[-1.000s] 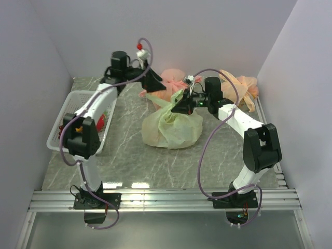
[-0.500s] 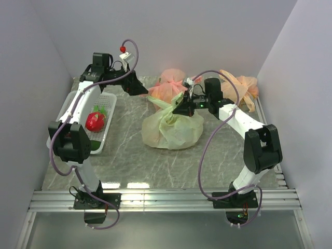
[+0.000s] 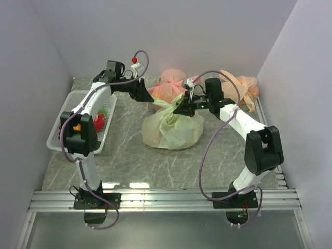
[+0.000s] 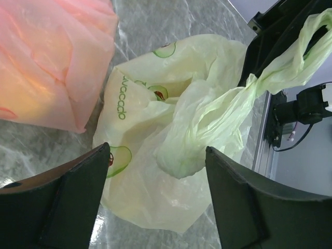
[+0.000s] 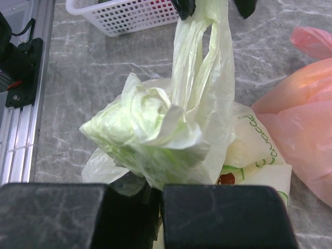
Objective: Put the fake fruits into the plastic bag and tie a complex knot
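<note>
Found plastic bag [image 3: 171, 130] resting on marble table [image 3: 124, 155] at centre of top view, bulged and printed with avocado motifs. Noted right gripper [image 3: 177, 110] clenched on a bunched wad of the bag's pale-green handle [image 5: 202, 57], just above the bag's upper right side. Traced handle, twisted, from that wad up to top edge of right wrist view, into the gap between two black fingertips there. Logged left gripper [image 3: 150, 98] at upper left of the bag, jaws spread wide, grasping nothing. Saw its fingers [image 4: 67, 202] framing the bag from lower left and lower right of left wrist view. Could not settle contact between handle and left fingers. Marked pink bag [image 3: 168, 85] just behind the green one, and orange-tan bag [image 3: 241, 85] at upper right by the wall. Spotted white basket [image 3: 57, 137] at left edge of table, with red fruit [image 3: 98, 122] inside, partly hidden by left arm.
</note>
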`<state>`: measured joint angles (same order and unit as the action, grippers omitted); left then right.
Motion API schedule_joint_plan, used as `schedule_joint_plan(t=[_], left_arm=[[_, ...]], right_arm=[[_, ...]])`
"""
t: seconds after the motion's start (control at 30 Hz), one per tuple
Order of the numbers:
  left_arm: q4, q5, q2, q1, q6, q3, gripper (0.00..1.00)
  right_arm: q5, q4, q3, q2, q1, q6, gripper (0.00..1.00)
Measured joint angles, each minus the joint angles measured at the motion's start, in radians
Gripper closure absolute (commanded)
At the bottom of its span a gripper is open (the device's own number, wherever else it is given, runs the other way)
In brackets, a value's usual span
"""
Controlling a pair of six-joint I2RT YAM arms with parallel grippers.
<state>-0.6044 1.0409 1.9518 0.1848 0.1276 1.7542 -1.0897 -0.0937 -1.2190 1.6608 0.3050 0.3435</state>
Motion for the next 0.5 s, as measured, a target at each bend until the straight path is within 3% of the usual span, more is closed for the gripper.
schedule_joint_plan(t=[0.07,0.17,0.27,0.3,0.37,0.47,0.5], left_arm=[[0.0,0.001,0.002,0.0,-0.012,-0.014,0.27],[0.003,0.016,0.002,-0.001,-0.03,-0.023,0.44],[0.045,0.046,-0.001,-0.005,-0.073,-0.05,0.64],[0.068,0.057,-0.004,-0.006,-0.096,-0.066,0.78],[0.116,0.078,-0.012,-0.01,-0.141,-0.105,0.94],[0.195,0.098,-0.029,-0.013,-0.198,-0.153,0.95],[0.212,0.1,-0.035,-0.013,-0.21,-0.16,0.9]], right_arm=[[0.0,0.0,0.0,-0.002,0.0,0.006,1.0],[0.0,0.0,0.0,-0.003,0.0,0.011,1.0],[0.0,0.0,0.0,-0.003,0.0,0.014,1.0],[0.001,0.0,0.0,-0.003,0.0,0.014,1.0],[0.002,-0.001,0.0,-0.003,0.0,0.014,1.0],[0.002,-0.002,0.0,-0.003,0.0,0.014,1.0],[0.002,-0.004,0.0,-0.003,0.0,0.014,1.0]])
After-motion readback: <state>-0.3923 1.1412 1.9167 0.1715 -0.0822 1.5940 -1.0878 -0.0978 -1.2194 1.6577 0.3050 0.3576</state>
